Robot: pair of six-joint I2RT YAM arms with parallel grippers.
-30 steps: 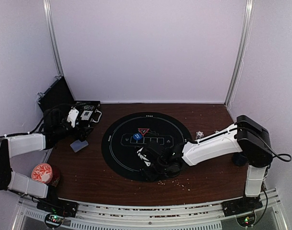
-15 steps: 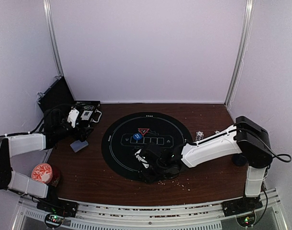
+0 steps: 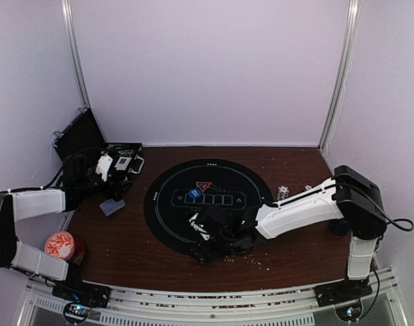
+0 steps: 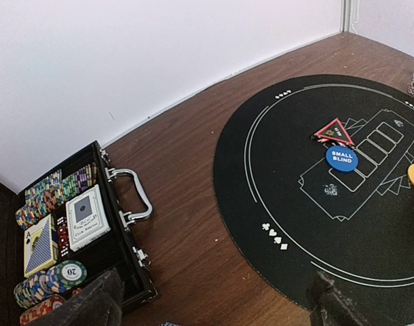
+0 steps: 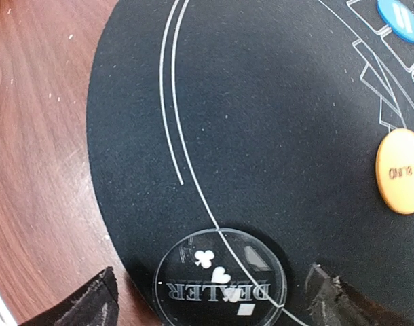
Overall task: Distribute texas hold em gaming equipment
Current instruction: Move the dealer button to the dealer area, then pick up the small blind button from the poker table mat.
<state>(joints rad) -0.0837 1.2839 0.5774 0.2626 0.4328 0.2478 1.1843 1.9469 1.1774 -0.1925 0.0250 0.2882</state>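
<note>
A clear round dealer button [image 5: 220, 277] lies flat at the near left edge of the black round mat [image 3: 167, 219]. My right gripper [image 5: 214, 309] [image 3: 199, 239] is open, one finger on each side of the button and neither touching it. Further along the mat lie an orange button [image 5: 400, 171], a blue button [image 3: 195, 193] and a red triangle marker [image 3: 203, 185]. My left gripper [image 4: 210, 312] [image 3: 114, 187] hangs open over bare wood between the mat and an open black case [image 4: 122, 275]. The case holds striped chips [image 4: 47, 278] and decks of cards [image 4: 86, 216].
A grey-blue card [image 3: 112, 206] lies on the wood left of the mat. A red-topped can [image 3: 60, 246] stands at the near left. A small stack of chips [image 3: 283, 192] sits right of the mat, and a dark blue mug [image 3: 339, 226] behind the right arm.
My right gripper has opened and let go of the clear dealer button, which now lies on the mat. That arm also shifted slightly left. The left arm has not moved.
</note>
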